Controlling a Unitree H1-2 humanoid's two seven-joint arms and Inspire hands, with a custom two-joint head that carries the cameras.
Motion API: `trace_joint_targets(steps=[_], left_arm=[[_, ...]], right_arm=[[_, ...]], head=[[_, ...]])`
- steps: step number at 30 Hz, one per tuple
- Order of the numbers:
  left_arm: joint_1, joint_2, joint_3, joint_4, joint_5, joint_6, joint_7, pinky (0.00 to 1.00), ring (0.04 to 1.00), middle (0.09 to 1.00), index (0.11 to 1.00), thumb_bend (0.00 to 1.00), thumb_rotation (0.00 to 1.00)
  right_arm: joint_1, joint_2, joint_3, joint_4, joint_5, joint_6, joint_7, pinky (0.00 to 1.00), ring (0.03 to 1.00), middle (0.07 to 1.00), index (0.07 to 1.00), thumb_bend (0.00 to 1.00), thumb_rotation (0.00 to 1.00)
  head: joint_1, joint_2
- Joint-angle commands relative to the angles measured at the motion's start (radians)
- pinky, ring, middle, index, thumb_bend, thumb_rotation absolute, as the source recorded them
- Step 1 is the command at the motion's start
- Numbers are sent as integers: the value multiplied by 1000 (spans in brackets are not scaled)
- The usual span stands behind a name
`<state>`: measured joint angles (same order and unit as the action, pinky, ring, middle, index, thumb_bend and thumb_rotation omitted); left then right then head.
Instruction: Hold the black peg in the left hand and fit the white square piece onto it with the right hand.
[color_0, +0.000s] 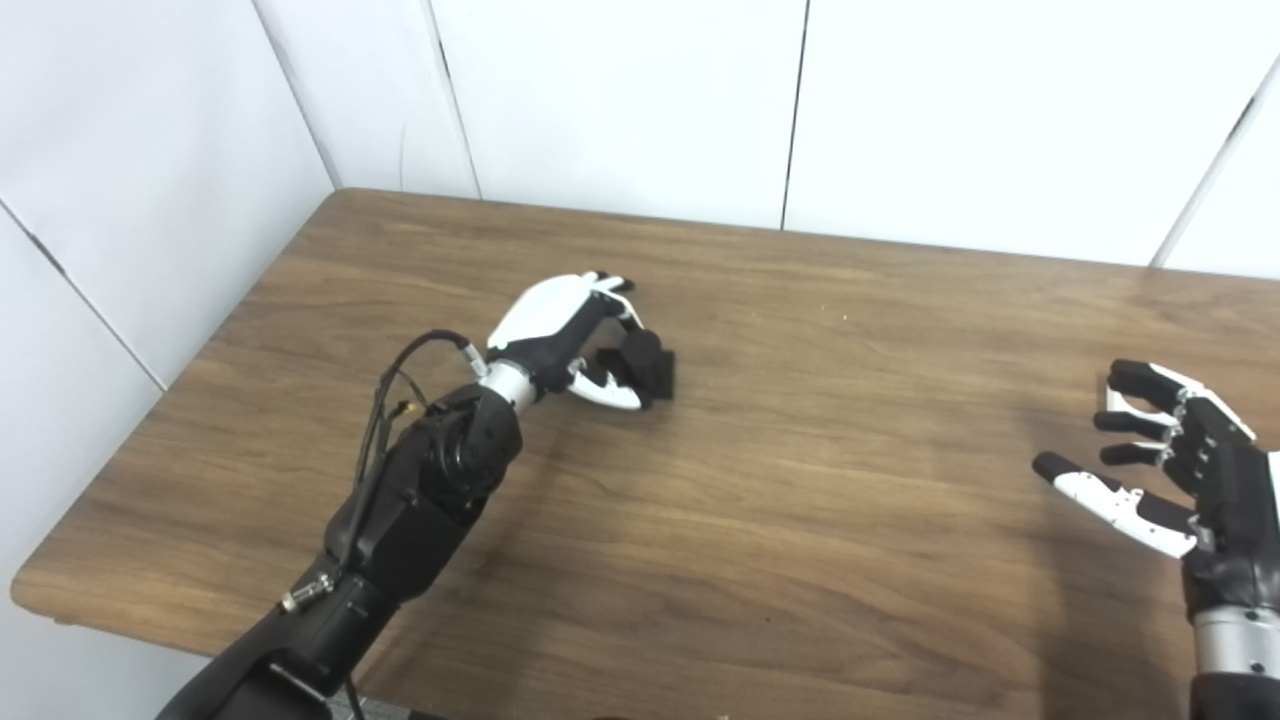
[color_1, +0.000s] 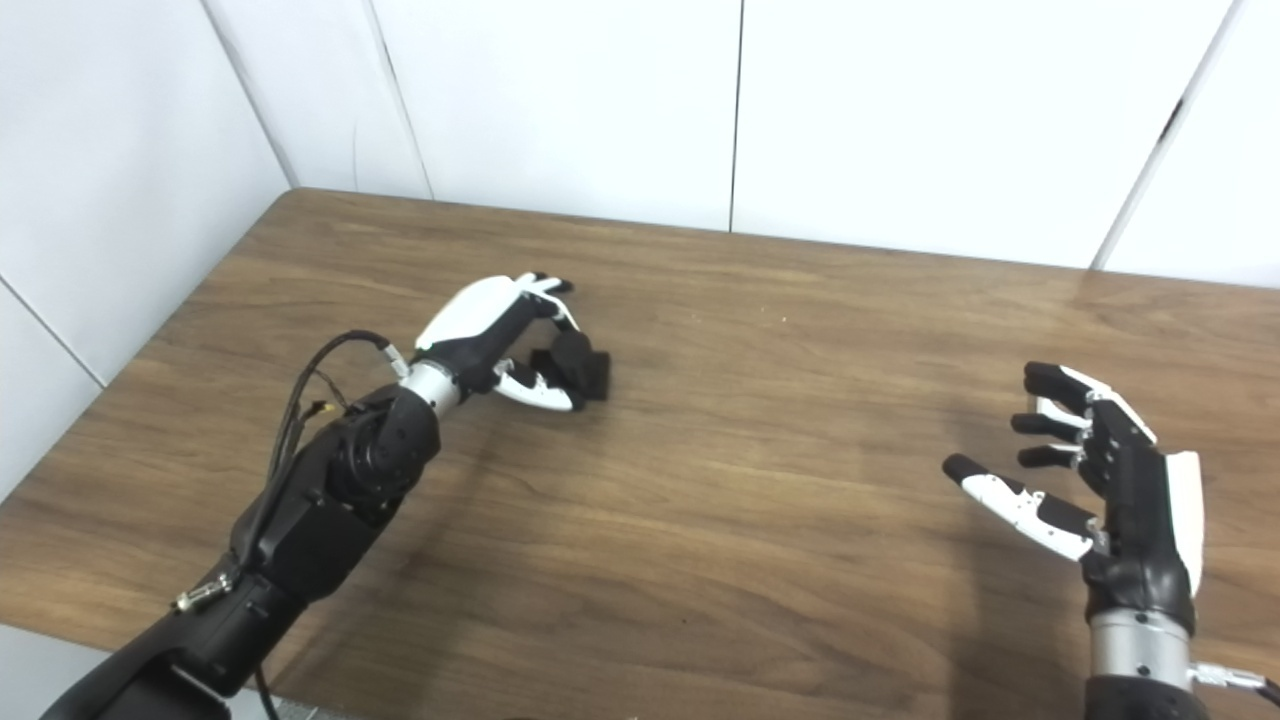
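While the black peg (color_0: 648, 368) is gripped by the left robot hand (color_0: 570, 330) at centre-left on the table (color_0: 800, 480), the right robot hand (color_0: 1160, 450) is held open, empty — no white square piece is seen, so fitting remains undone.

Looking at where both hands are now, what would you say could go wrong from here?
The left hand is curled around the black peg low on the table, so the hold may be shallow and slip on lifting. The right hand is open and empty, and no white piece is in view.
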<state>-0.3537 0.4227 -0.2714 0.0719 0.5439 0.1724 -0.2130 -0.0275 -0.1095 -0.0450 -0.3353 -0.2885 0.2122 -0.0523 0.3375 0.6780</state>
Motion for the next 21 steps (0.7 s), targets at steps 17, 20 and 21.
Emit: trace_joint_targets(steps=[17, 20, 21], left_arm=[[17, -44, -58, -1, -102, -362, -53, 1000, 1000, 929, 490, 520, 81], [24, -64, -77, -8, -111, -369, -76, 1000, 1000, 934, 490, 520, 80], [27, -72, -84, -8, -113, -373, -82, 1000, 1000, 936, 490, 520, 80]], right_arm=[[-23, 11, -3, -53, 8, -1, 0, 552, 672, 796, 740, 618, 0], [-26, 10, -3, -52, 7, -6, 0, 543, 667, 792, 737, 620, 0], [-26, 10, -4, -50, 7, -10, -1, 541, 665, 790, 737, 621, 0]], head=[[-23, 8], [-32, 10], [-32, 10]])
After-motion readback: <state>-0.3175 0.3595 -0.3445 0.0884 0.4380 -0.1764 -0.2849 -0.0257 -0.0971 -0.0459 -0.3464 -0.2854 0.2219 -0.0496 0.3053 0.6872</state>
